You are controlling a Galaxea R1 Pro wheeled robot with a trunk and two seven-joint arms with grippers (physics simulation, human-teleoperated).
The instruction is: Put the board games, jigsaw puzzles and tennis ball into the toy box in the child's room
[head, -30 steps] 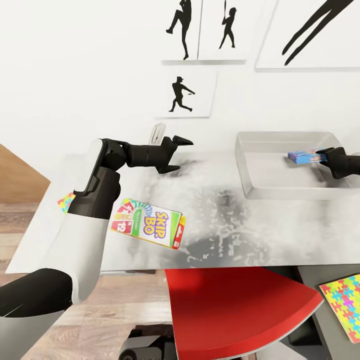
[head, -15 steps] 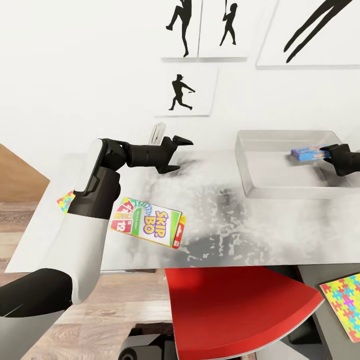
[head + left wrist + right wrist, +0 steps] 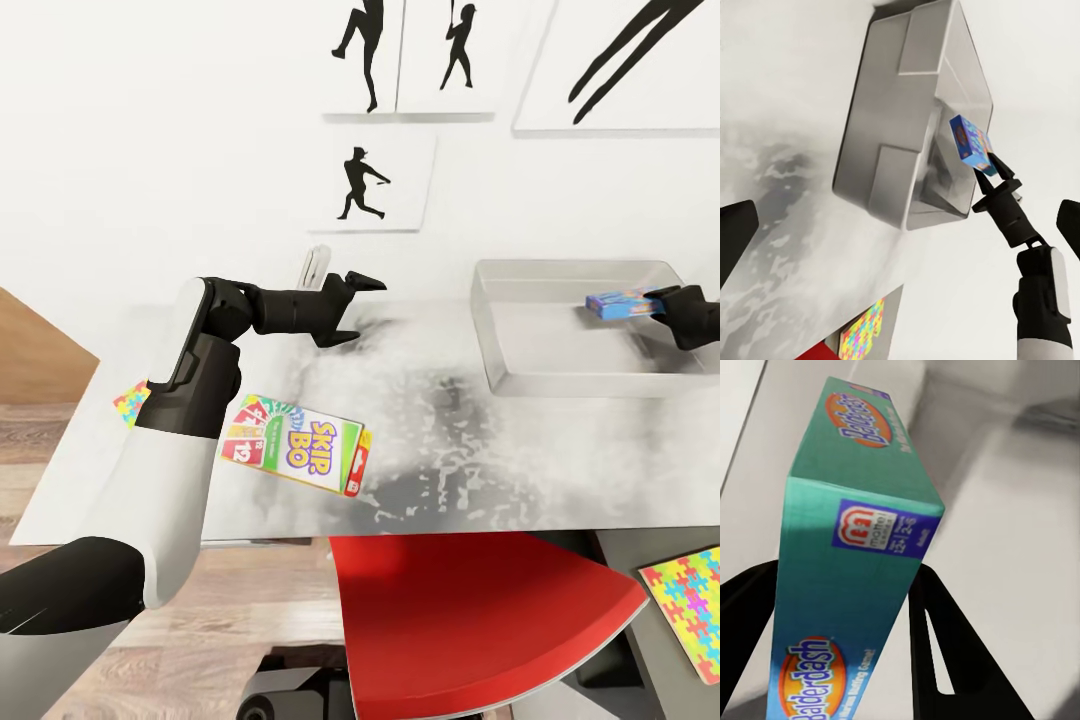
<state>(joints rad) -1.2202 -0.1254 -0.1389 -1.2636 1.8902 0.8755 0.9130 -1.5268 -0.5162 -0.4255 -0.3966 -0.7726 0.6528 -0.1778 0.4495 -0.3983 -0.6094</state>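
My right gripper (image 3: 662, 301) is shut on the small blue board game (image 3: 620, 303), holding it over the far right part of the pale grey toy box (image 3: 488, 340). In the right wrist view the game (image 3: 847, 547) reads Balderdash and sits between my black fingers (image 3: 945, 645). My left gripper (image 3: 357, 310) hovers open and empty above the table (image 3: 520, 470), left of the toy box. The SKIP BO game (image 3: 300, 445) lies flat near the table's front edge. One jigsaw puzzle (image 3: 128, 404) peeks out behind my left arm; another (image 3: 690, 610) lies on a lower dark surface at the right.
A red chair (image 3: 480, 620) stands tucked under the table's front edge, below the SKIP BO game. A thin white object (image 3: 318, 264) leans at the table's back edge by the wall. In the left wrist view, the toy box (image 3: 907, 142), the right gripper (image 3: 990, 169) and a puzzle (image 3: 862, 337) are visible.
My right gripper has carried the blue game slightly up and to the right over the toy box. The left arm and the SKIP BO game have not moved.
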